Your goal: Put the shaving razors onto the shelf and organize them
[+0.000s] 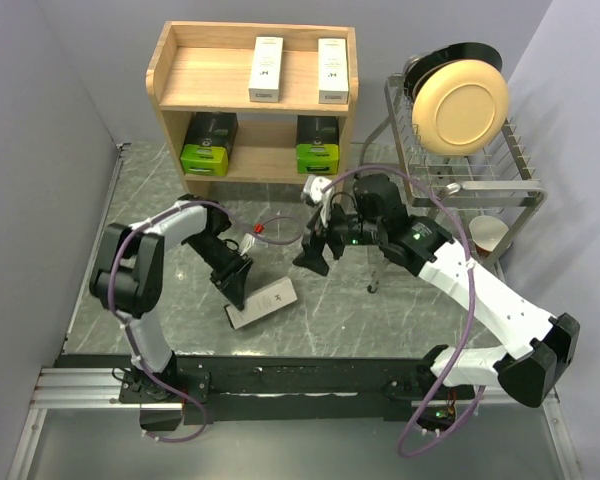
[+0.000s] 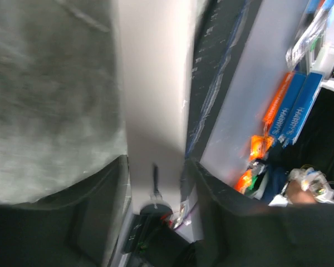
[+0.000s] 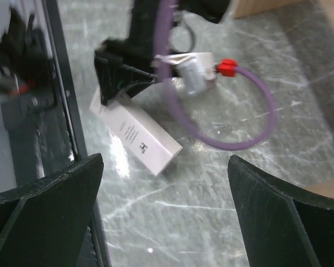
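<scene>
the left arm (image 1: 140, 270) is bent sharply at the elbow, and the left end effector (image 1: 236, 283) points down and forward, fingers (image 2: 67, 222) partly apart. the right arm (image 1: 480, 290) stretches diagonally inward. the right end effector (image 1: 318, 258) is held well up, fingers (image 3: 39, 206) spread wide.

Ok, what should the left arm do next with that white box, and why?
Probably finish opening the left gripper, leave the white box and back away: its fingers straddle the box's end, the box lies on the table, and the fingers are already opening.
</scene>
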`<state>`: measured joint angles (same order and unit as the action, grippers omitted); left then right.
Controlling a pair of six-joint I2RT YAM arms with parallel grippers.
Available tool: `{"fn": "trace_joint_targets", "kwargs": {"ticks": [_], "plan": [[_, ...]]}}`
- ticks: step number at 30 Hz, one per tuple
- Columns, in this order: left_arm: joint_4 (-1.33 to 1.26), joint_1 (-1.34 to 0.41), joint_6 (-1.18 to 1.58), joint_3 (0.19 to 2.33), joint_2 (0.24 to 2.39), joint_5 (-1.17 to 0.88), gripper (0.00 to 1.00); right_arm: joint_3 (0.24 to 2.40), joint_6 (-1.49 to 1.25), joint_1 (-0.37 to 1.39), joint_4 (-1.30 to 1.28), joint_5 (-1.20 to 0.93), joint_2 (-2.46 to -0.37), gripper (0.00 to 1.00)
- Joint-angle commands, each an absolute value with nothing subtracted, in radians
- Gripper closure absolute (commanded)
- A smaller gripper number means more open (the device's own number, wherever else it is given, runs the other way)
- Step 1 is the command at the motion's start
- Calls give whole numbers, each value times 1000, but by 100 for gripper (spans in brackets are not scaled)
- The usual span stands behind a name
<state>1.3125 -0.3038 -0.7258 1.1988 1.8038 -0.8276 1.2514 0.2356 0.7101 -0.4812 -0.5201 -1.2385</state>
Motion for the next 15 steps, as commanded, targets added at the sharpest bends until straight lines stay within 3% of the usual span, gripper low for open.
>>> {"fn": "trace_joint_targets", "kwargs": {"ticks": [1,11,15], "plan": [[1362,-295,-741,1241,1861,-759,1,1158,451,756,-482,-560,-1184,0],[1223,-247,-457,1213,1542,-586,1,1040,871,865,-393,-566,-1249,0],[1197,-181,-411,1180,1361,-558,0,1113,1053,888,-435,-650,-1403,0]]}}
